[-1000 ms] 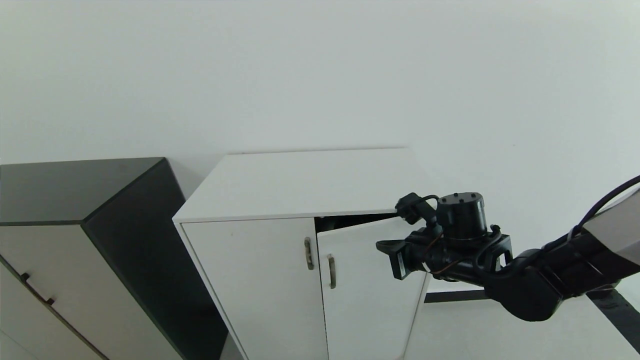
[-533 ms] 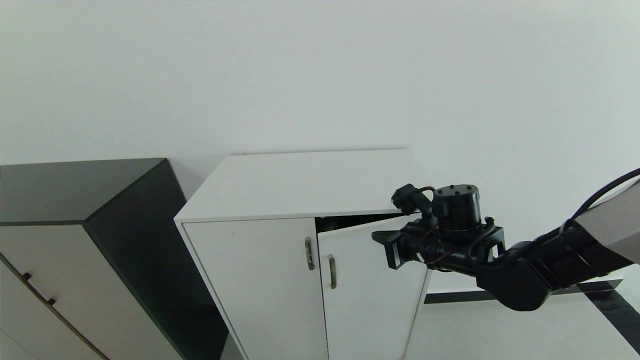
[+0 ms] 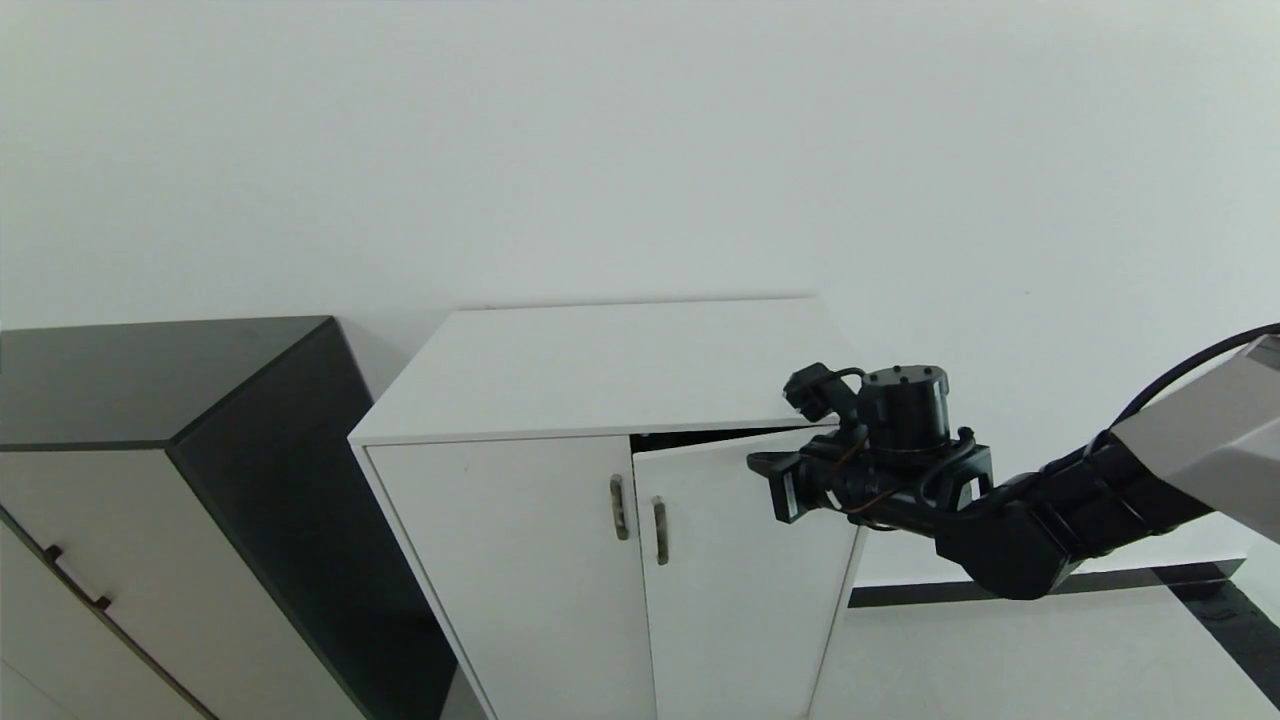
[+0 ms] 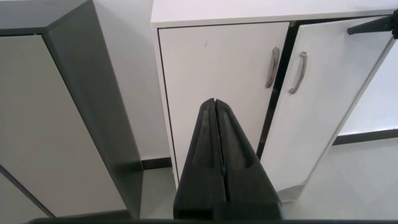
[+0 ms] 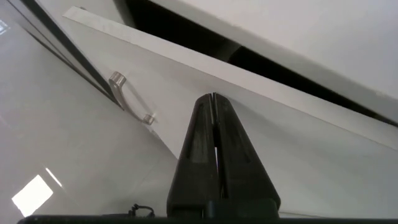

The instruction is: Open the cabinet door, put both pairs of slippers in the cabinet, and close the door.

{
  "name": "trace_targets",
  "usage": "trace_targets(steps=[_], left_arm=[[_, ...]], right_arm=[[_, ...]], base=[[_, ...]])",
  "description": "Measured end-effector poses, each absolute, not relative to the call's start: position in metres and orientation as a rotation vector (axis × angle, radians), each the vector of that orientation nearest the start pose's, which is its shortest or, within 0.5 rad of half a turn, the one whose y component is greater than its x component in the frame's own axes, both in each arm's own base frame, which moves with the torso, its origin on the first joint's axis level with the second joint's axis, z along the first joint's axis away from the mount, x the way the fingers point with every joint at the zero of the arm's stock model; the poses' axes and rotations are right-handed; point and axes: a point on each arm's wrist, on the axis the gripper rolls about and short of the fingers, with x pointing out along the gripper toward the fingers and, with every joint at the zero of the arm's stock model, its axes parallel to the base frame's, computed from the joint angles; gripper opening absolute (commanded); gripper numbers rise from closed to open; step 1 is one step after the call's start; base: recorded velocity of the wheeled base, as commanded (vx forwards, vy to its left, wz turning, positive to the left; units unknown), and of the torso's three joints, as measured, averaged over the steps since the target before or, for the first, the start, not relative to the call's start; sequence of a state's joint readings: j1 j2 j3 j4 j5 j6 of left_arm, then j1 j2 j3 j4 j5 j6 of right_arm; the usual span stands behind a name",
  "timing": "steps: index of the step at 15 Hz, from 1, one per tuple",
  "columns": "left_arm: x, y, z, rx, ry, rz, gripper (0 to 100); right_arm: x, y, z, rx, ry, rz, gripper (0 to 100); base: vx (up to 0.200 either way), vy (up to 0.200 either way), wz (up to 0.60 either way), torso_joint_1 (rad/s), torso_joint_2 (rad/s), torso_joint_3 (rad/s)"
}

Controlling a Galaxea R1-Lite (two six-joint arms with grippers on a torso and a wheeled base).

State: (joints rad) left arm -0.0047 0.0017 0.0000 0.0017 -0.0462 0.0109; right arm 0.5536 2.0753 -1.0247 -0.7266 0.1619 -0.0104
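The white cabinet [image 3: 600,370] stands against the wall with two doors. Its left door [image 3: 510,560] is closed. The right door [image 3: 730,610] stands slightly ajar, with a dark gap along its top edge. My right gripper [image 3: 772,485] is shut, its tip against the front of the right door near its upper outer corner. In the right wrist view the shut gripper [image 5: 213,98] points at that door [image 5: 298,162], beside its handle [image 5: 130,99]. My left gripper [image 4: 214,102] is shut and empty, held low in front of the left door [image 4: 217,62].
A dark cabinet [image 3: 150,385] stands close to the left of the white one, with a narrow gap between them. A black strip [image 3: 1000,590] runs along the wall's foot on the right, above pale open floor [image 3: 1000,660].
The right gripper has moved toward the cabinet, and the right door has swung inward with it. The gap at the door's top is narrower.
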Motion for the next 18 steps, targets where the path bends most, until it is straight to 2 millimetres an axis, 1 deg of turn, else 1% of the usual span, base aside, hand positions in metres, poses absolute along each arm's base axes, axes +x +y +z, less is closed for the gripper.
trace_targets(steps=[8, 18], left_arm=[[-0.023, -0.001, 0.075, 0.011, 0.003, -0.05, 0], [-0.023, -0.001, 0.075, 0.009, 0.003, -0.05, 0]], right_arm=[[0.35, 0.209, 0.117, -0.065, 0.297, 0.686, 0], [0.356, 0.207, 0.114, -0.064, 0.3, 0.675, 0]], base=[[0.0, 0.0, 0.0, 0.0, 0.0, 0.0], [0.0, 0.0, 0.0, 0.0, 0.0, 0.0]])
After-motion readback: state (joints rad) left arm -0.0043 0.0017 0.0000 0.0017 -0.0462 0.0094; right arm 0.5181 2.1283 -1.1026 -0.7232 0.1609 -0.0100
